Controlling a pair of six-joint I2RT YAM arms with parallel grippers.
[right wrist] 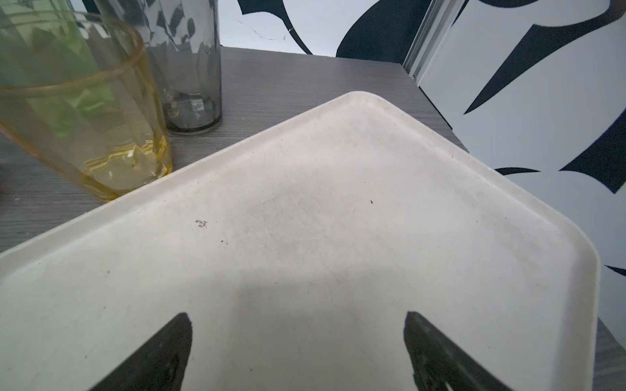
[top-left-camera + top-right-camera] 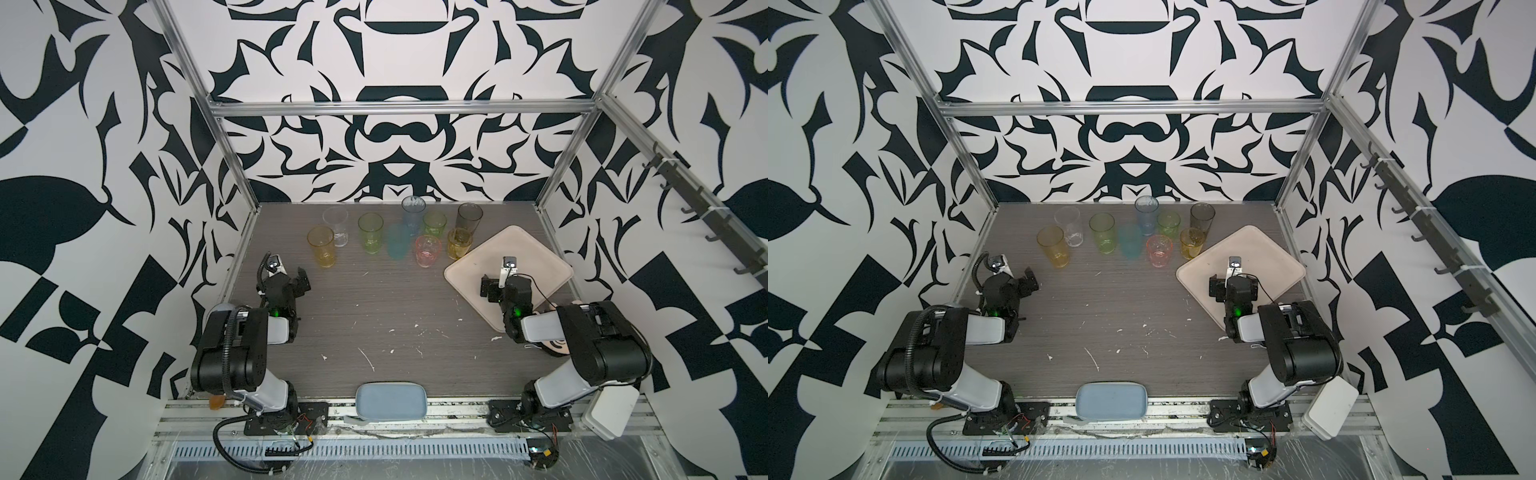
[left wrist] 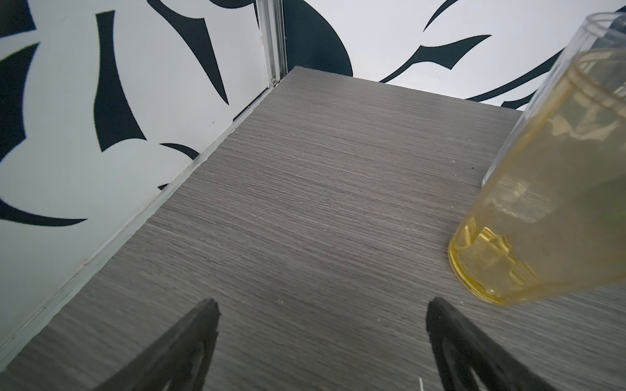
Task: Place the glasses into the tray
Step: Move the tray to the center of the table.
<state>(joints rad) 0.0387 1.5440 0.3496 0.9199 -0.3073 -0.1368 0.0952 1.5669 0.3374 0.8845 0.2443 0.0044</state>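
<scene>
L gripper (image 3: 323, 304) jaws spread wide, empty, over table (image 3: 305, 203) nr yellow glass (image 3: 542, 203). R gripper (image 1: 298, 316) same, over tray (image 2: 536, 257). Glasses (image 2: 397, 243) all on table, far side.

Nine see-through tumblers (image 2: 320, 251), one cream tray (image 2: 536, 253), one blue-grey pad (image 2: 390, 401), one left end effector (image 3: 321, 311), one right end effector (image 1: 298, 325).

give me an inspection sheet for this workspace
surface: grey table, white flecks near front
job's things: nine glasses upright on the table, none in the tray; amber glass at its rim
clutter: blue pad at front edge
grippers: left gripper open, empty, near yellow glass; right gripper open, empty, over tray
cables: black hose on left arm; thin cable behind right gripper
surroundings: patterned walls, metal frame, hook rail
</scene>
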